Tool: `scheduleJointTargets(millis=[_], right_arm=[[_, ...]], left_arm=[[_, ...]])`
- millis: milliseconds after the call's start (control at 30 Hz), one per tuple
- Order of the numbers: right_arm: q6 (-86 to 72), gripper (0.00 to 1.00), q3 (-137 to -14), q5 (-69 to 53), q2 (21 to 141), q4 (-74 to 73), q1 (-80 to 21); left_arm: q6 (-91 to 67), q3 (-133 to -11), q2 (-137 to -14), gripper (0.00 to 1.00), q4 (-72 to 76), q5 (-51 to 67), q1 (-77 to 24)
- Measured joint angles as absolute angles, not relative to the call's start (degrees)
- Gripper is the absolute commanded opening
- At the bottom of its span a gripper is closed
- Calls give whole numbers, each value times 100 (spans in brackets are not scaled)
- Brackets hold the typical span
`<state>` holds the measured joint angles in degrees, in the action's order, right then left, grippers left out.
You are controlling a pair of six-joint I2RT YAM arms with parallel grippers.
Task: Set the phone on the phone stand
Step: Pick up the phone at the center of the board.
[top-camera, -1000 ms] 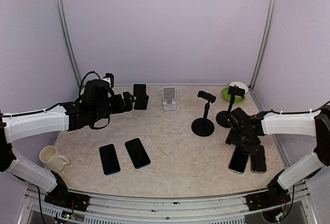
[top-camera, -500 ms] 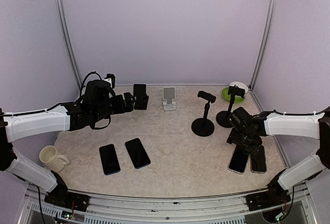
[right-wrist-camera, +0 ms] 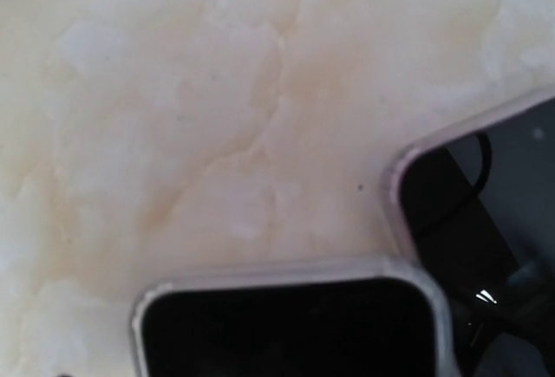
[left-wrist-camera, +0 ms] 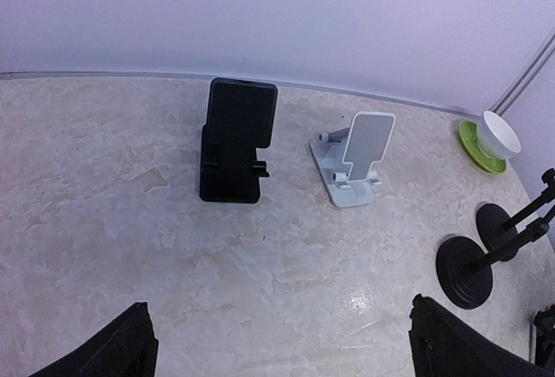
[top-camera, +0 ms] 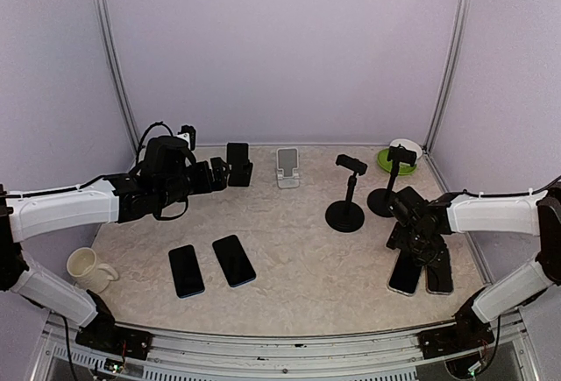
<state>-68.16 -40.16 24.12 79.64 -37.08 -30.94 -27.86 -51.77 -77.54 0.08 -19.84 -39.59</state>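
From above, the right gripper [top-camera: 414, 243] hangs low and spread, empty, over a phone [top-camera: 406, 273] lying flat beside a second phone [top-camera: 438, 269] near the table's [top-camera: 307, 250] right edge, likely to lift it. Left wrist: the left gripper [left-wrist-camera: 286, 351] is wide open and empty, facing the black stand [left-wrist-camera: 236, 139], with bare table between. Right wrist: two phone corners nearly touch, leaving a finger little room.

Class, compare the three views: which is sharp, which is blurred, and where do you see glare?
Top external: sharp, evenly lit. Left wrist: sharp, a glare patch on the table beside the round stand base. Right wrist: too close, soft focus; reflections on one phone's screen.
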Motion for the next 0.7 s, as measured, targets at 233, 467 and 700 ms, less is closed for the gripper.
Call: scheduleJointTargets(millis=[233,467,700], right_arm=[[-6700,100,-4018,2359,8226,-3632,-3057],[-6517,96,-4034,2359,8270,-3634,-2860],[-6257,90,-4034,2268,8289,-3463,-2687]], left_arm=[[-2786,-5168,-7765,99,30,-1975,-3959],[-2786,-5166,-7765,99,45,-1975,-3959],[-2786,-5151,-7780,99,56,-1975,-3959]])
